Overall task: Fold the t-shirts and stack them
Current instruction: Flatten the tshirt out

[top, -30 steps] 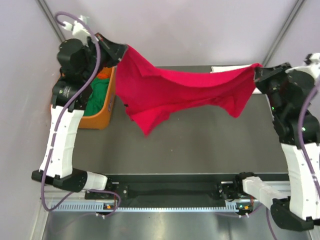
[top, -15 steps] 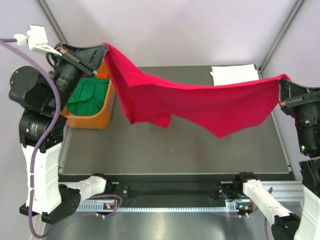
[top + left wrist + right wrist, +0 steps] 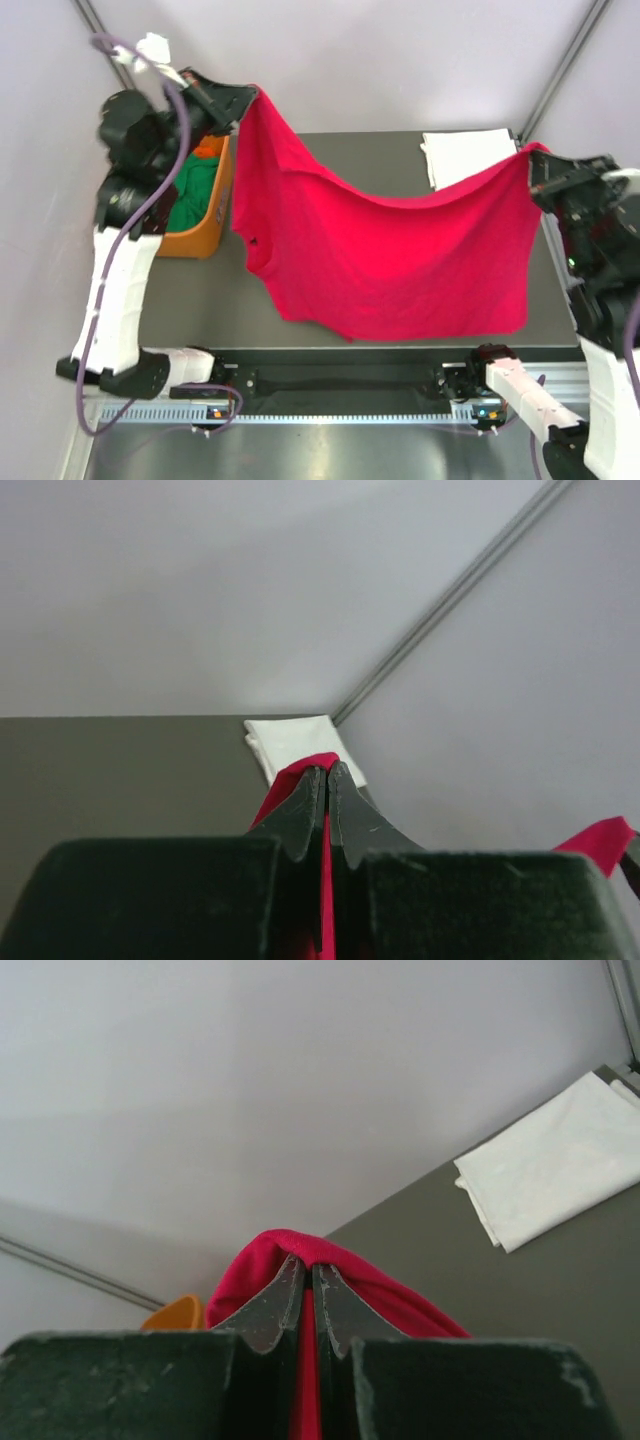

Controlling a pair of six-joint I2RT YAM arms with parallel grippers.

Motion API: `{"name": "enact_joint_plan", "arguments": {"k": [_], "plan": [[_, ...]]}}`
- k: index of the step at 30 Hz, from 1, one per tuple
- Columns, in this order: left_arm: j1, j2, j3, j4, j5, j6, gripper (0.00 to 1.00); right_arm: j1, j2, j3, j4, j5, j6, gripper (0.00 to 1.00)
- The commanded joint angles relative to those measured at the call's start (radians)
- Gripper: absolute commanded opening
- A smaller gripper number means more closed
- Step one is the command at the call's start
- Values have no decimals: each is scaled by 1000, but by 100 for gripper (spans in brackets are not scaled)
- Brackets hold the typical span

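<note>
The left jaws and right jaws are each clamped on an upper edge of the bright red cloth t-shirt (image 3: 390,250), which hangs spread between them over the dark tabletop (image 3: 200,300). A folded white cloth t-shirt (image 3: 465,152) lies near the right jaws. A green cloth t-shirt (image 3: 195,195) sits in the orange plastic tub (image 3: 205,232) beside the left jaws.

Bright, even, diffuse light, no hard shadows. Top view sharp, slight wide-angle bend at corners; dull sheen on far table (image 3: 400,165); red t-shirt (image 3: 400,260) very saturated. Wrist views softer: left end effector (image 3: 327,772) and right end effector (image 3: 306,1262) dark, bodies blurred along the bottom edge.
</note>
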Motion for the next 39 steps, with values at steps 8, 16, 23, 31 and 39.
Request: {"name": "enact_joint_plan", "arguments": {"k": [8, 16, 23, 31, 39], "plan": [[8, 246, 133, 223, -256, 102, 0, -16, 268, 53, 311, -1, -80, 0], [10, 193, 155, 249, -202, 87, 0, -30, 250, 123, 279, 57, -80, 0], [7, -20, -31, 278, -190, 102, 0, -30, 105, 138, 120, 129, -102, 0], [7, -194, -63, 273, -81, -20, 0, -30, -108, 92, -6, 52, -40, 0], [7, -240, 4, 224, -27, -31, 0, -30, -176, 241, -118, 51, 3, 0]]}}
